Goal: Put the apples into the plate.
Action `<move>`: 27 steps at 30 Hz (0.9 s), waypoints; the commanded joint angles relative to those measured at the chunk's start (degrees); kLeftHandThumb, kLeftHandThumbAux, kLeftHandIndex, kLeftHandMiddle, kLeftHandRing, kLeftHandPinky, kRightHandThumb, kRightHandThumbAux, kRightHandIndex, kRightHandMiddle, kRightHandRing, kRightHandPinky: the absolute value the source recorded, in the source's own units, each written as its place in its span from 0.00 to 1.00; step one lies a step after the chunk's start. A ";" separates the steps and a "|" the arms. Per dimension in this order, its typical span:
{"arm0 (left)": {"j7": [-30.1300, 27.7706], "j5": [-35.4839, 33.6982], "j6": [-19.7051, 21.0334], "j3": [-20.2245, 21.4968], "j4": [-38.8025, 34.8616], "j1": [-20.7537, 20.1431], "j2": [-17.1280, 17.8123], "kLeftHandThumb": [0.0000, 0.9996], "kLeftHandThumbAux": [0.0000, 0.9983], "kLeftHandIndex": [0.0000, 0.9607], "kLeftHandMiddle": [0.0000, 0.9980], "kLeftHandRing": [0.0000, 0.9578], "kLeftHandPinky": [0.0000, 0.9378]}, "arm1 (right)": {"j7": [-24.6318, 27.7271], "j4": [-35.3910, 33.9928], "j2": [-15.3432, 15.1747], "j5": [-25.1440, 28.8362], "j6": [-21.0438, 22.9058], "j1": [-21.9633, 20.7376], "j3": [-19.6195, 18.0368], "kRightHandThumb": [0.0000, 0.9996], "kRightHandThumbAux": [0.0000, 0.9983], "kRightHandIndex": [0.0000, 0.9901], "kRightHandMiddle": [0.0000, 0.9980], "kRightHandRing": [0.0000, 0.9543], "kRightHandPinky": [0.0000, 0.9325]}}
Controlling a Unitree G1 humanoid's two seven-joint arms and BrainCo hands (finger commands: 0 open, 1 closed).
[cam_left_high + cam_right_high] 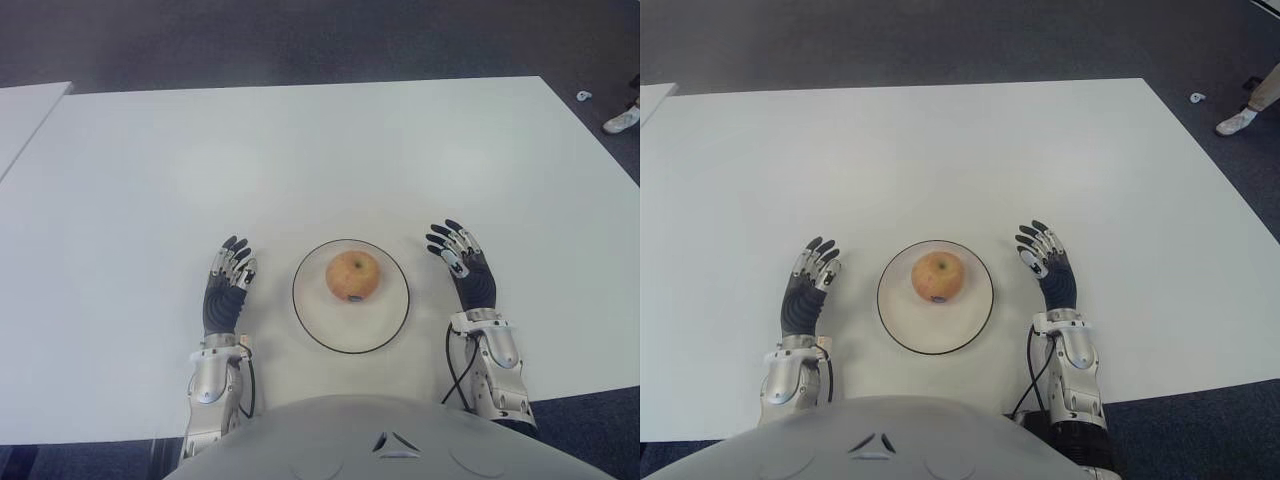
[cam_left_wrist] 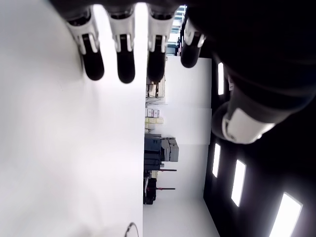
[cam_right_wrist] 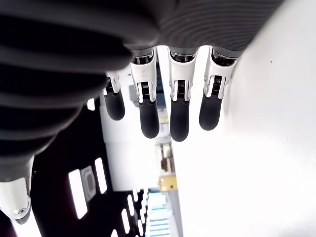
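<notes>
Resting on white table (image 1: 300,160) — plate (image 1: 392,320), apple (image 1: 352,275)

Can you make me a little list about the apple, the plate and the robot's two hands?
apple: one apple, sitting on the plate, a bit toward the far side of its middle
plate: round white plate with a dark rim, on the white table, between the two hands
left hand: left hand shows left of the plate, fingers stretched out, holding nothing
right hand: right hand shows right of the plate, fingers stretched out, holding nothing
apples outside the plate: none in view
beyond the table: a person's shoe on the floor at the far right
</notes>
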 commanded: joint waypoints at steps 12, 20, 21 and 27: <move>-0.90 -0.76 0.85 -1.17 -0.27 1.32 -0.37 0.28 0.57 0.14 0.16 0.18 0.19 | -2.13 4.60 2.02 -4.56 -2.25 2.37 1.27 0.28 0.53 0.14 0.26 0.27 0.31; -0.47 0.18 1.25 -1.48 -0.85 1.70 -0.38 0.27 0.57 0.14 0.17 0.18 0.18 | -2.18 4.45 1.91 -4.88 -2.95 2.59 1.32 0.30 0.53 0.15 0.26 0.28 0.31; -0.43 0.37 1.22 -1.49 -0.83 1.72 -0.34 0.27 0.57 0.14 0.17 0.18 0.18 | -2.23 4.43 1.93 -4.93 -2.96 2.60 1.31 0.31 0.53 0.15 0.26 0.28 0.31; -0.58 1.16 0.91 -1.67 -0.80 1.88 -0.09 0.25 0.57 0.14 0.17 0.18 0.18 | -2.30 4.18 1.92 -5.13 -2.89 2.71 1.21 0.31 0.53 0.15 0.26 0.28 0.32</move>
